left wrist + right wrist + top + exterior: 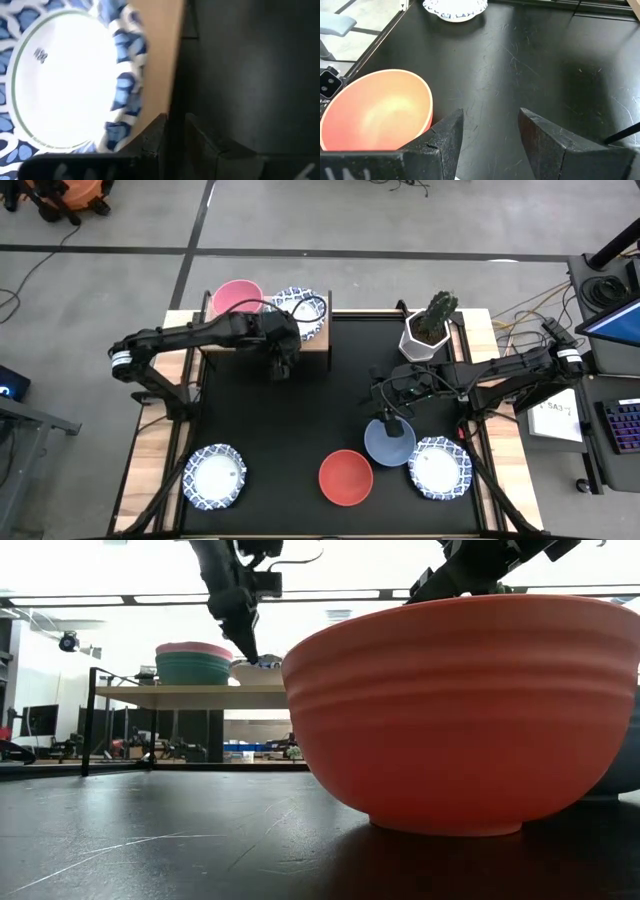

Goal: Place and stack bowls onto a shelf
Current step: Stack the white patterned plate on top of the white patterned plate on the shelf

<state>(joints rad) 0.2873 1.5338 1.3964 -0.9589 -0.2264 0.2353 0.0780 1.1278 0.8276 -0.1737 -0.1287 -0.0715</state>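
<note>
Wooden-topped, black-legged low shelf point(318, 343) at the table's far left carries a pink bowl point(237, 297) nested in a green bowl point(192, 668), with a white blue-rimmed bowl point(302, 307) to their right. The left gripper point(281, 366) hangs just beside the shelf's near edge, fingers slightly apart and empty. Near the front right, the right gripper point(388, 417), fingers spread and empty, hovers over a plain blue bowl point(390, 444) between a red bowl point(345, 477) and another white patterned bowl point(440, 468). A third patterned bowl point(214, 477) sits front left.

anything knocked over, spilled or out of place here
Nothing stands out. The pink bowl and a patterned bowl sit upright on the shelf. The red bowl, blue bowl and two patterned bowls sit upright on the table.
</note>
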